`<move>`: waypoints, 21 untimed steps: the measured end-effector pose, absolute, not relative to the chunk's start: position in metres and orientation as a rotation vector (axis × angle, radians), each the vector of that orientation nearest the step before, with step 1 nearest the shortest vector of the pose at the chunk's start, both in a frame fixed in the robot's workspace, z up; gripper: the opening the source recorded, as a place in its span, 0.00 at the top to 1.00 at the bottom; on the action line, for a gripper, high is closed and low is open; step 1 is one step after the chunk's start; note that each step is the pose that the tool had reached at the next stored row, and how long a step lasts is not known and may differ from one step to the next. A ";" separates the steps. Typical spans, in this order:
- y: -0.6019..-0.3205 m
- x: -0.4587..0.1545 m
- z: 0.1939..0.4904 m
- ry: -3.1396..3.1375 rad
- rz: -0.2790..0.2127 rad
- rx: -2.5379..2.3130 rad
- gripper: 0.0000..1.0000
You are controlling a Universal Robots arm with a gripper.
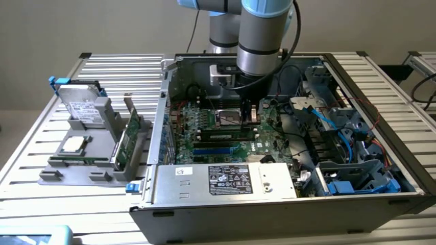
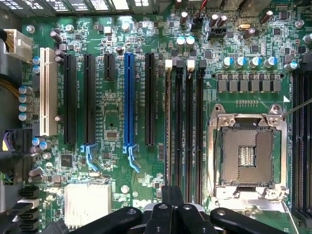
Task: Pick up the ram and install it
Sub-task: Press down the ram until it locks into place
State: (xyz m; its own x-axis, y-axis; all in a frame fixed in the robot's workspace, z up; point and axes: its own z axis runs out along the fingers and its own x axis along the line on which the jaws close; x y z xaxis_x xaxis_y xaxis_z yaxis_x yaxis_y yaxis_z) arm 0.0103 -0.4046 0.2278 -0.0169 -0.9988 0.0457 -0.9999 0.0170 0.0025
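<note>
Black pincer [image 2: 171,191] with its matte fingertips pressed together and nothing visibly clamped between them. Hangs inside the open computer case [image 1: 381,153], just above the right-hand ends of the four long, narrow black memory slots [image 2: 184,126], two of them with white end latches. Carried on a silver-and-blue cylindrical arm [image 1: 262,46] that drops into the far half of the case.

Beneath it, a green motherboard [image 2: 112,122] dense with small parts: round capacitors with shiny tops, long black expansion slots, one blue slot [image 2: 128,97] and one white slot [image 2: 45,92]. Beside the memory slots, a square CPU socket [image 2: 247,156] in a bright metal frame, its bed of fine pins exposed. At the near edge of the case, a grey sheet-metal power supply [image 1: 225,181] with a black label. On the exterior view's right, blue cables and blue plastic drive-bay clips.

On the ribbed metal surface [image 1: 41,138] at the exterior view's left, a grey moulded fixture [image 1: 102,127], well apart from the pincer. Holds an upright hard drive [image 1: 81,109], a flat square processor [image 1: 73,144] and a taller green card [image 1: 129,135] standing on edge. Along the near side of that fixture, the ram [image 1: 83,160]: a thin, long green strip set on edge, untouched.
</note>
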 end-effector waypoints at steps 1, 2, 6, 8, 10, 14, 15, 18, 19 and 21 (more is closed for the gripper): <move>-0.405 0.010 0.227 -2.215 0.047 2.178 0.89; -0.405 0.010 0.227 -2.216 0.047 2.179 0.89; -0.405 0.010 0.226 -2.216 0.046 2.178 0.89; -0.404 0.009 0.234 -2.217 0.045 2.179 0.89; -0.405 0.004 0.240 -2.216 0.046 2.179 0.89; -0.405 -0.014 0.242 -2.216 0.046 2.179 0.89; -0.405 -0.019 0.242 -2.216 0.046 2.179 0.89; -0.405 -0.032 0.242 -2.216 0.046 2.179 0.89; -0.405 -0.037 0.242 -2.216 0.046 2.178 0.89; -0.405 -0.046 0.242 -2.216 0.046 2.179 0.89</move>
State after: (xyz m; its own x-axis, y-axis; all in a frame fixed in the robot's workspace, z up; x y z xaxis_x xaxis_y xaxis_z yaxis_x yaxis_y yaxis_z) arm -0.0463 -0.4045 0.2419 -0.0169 -0.9989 0.0446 -0.9999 0.0170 0.0027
